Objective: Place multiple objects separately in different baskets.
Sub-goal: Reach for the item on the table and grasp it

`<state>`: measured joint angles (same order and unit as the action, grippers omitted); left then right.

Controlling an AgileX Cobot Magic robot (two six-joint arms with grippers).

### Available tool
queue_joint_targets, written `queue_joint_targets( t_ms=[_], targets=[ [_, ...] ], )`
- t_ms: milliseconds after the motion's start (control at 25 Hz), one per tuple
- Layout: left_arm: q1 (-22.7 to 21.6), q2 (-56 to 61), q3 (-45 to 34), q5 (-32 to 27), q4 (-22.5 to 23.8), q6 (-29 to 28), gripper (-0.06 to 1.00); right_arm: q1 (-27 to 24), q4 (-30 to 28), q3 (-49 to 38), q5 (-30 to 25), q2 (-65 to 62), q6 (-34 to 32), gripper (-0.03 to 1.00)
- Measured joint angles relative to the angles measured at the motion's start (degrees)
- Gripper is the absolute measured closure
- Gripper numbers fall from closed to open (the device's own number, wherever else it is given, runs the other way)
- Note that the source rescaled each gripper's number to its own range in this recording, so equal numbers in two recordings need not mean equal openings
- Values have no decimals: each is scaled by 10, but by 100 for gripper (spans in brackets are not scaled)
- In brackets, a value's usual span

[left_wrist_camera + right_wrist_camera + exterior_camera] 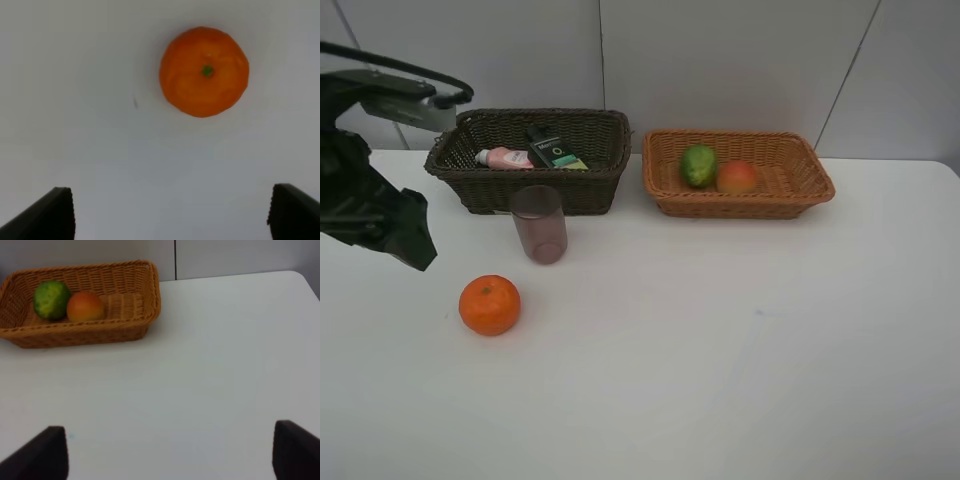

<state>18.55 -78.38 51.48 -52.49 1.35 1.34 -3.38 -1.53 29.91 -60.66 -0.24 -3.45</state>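
So, four of six are sorted: pink bottle (505,158) and pump bottle (555,150) lie in the dark basket (470,185), green citrus (699,165) and peach (737,177) in the tan basket (740,205) at its three o'clock. Left out: the orange (490,305), and the cup (539,224) at its one o'clock. My left gripper (172,212) and right gripper (170,450) gape empty, the left seemingly above the orange.

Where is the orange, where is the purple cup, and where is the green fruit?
orange (489,305): high camera view, middle of its peel.
purple cup (539,230): high camera view, on its front wall.
green fruit (699,165): high camera view, middle of its skin.
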Motion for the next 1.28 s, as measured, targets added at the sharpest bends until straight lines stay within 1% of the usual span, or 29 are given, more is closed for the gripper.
queue_joint_targets(
  t_ms=[200,400,600,680,840,960,1120,1280],
  targets=[
    [41,-59,29,47,2,-24,-6,0,0,0,0,0,0,24],
    [73,-107,112,53,2,-34,-6,0,0,0,0,0,0,24],
    [106,-182,224,39,2,-30,-6,0,0,0,0,0,0,24],
    [118,-221,274,24,2,-18,-6,0,0,0,0,0,0,24],
    [139,-285,348,-10,5,17,-6,0,0,0,0,0,0,24],
    [144,-311,365,-34,21,28,-6,0,0,0,0,0,0,24],
    [144,-321,364,-55,61,31,-6,0,0,0,0,0,0,24],
    [144,-327,364,-59,66,43,-6,0,0,0,0,0,0,24]
  ],
)
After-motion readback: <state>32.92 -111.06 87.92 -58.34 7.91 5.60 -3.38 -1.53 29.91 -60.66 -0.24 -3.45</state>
